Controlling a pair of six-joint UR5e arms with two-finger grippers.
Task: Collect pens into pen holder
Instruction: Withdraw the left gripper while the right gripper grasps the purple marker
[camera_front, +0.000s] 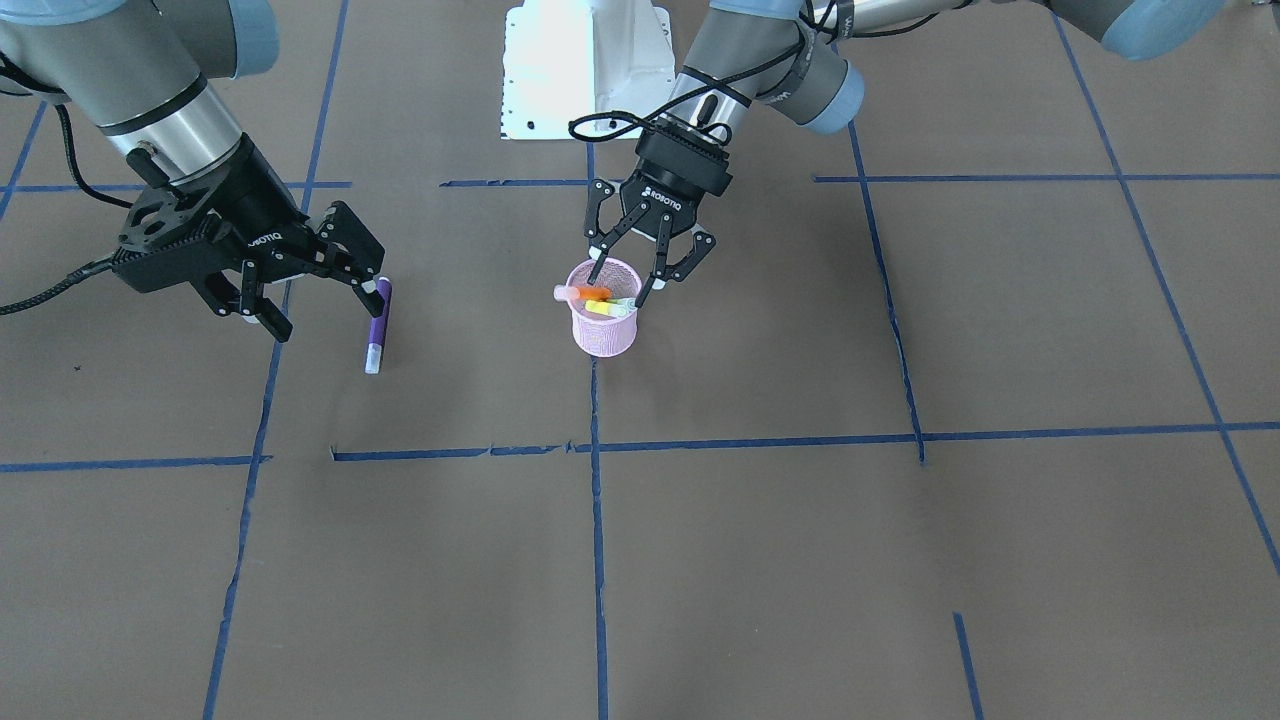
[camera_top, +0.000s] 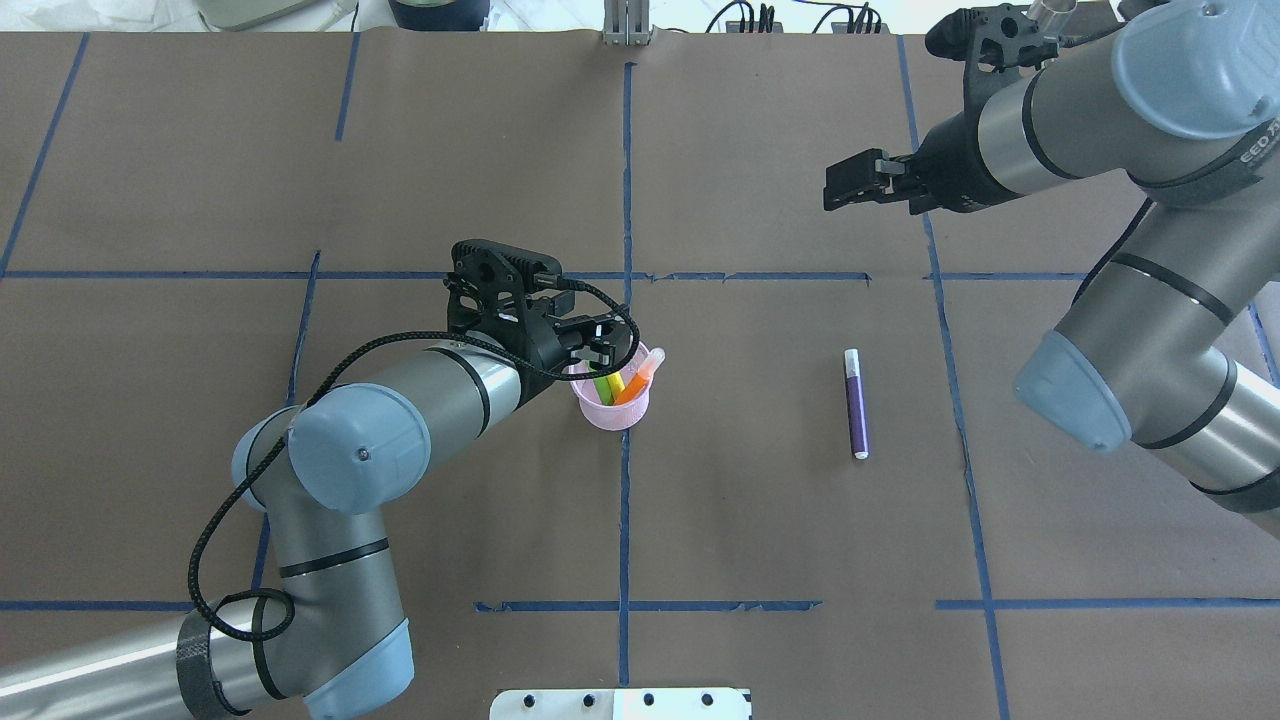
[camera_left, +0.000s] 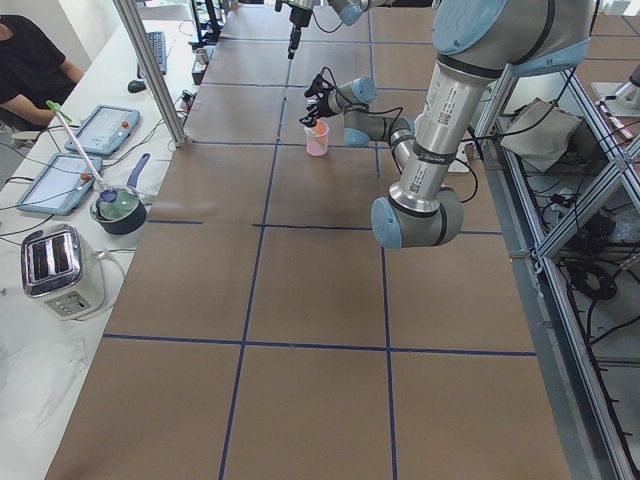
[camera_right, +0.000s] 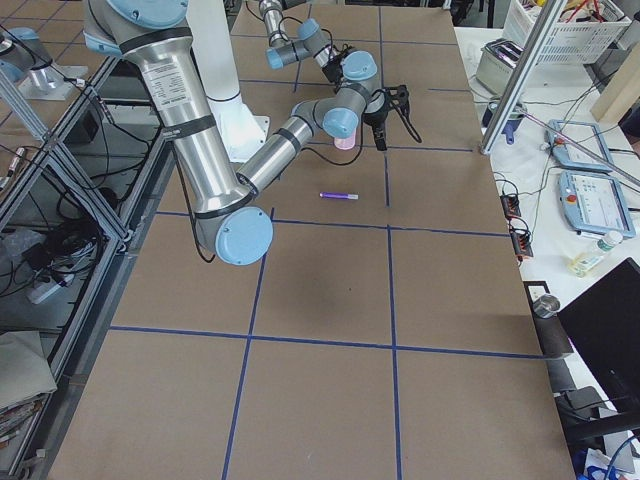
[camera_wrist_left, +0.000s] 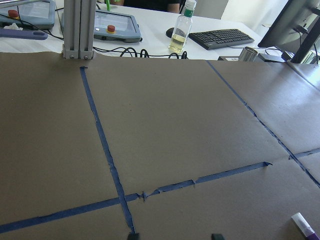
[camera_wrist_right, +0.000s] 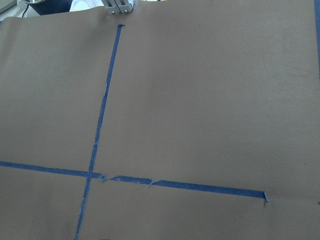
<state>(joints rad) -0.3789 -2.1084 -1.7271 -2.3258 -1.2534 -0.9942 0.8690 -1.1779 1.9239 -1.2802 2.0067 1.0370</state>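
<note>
The pink mesh pen holder (camera_front: 605, 335) stands near the table's middle and holds an orange pen (camera_front: 585, 292), a yellow pen (camera_front: 603, 309) and a green pen (camera_top: 602, 385). My left gripper (camera_front: 620, 280) is open right above the holder, with its fingertips at the rim and nothing held. The purple pen (camera_front: 377, 330) lies flat on the table, apart from the holder; it also shows in the overhead view (camera_top: 856, 403). My right gripper (camera_front: 325, 305) is open and empty, raised above the table beyond the purple pen's capped end.
Blue tape lines cross the brown table cover. The white robot base plate (camera_front: 585, 65) sits at the robot's edge. A bottle (camera_wrist_left: 180, 30), a keyboard (camera_wrist_left: 225, 37) and tablets lie on the bench past the far edge.
</note>
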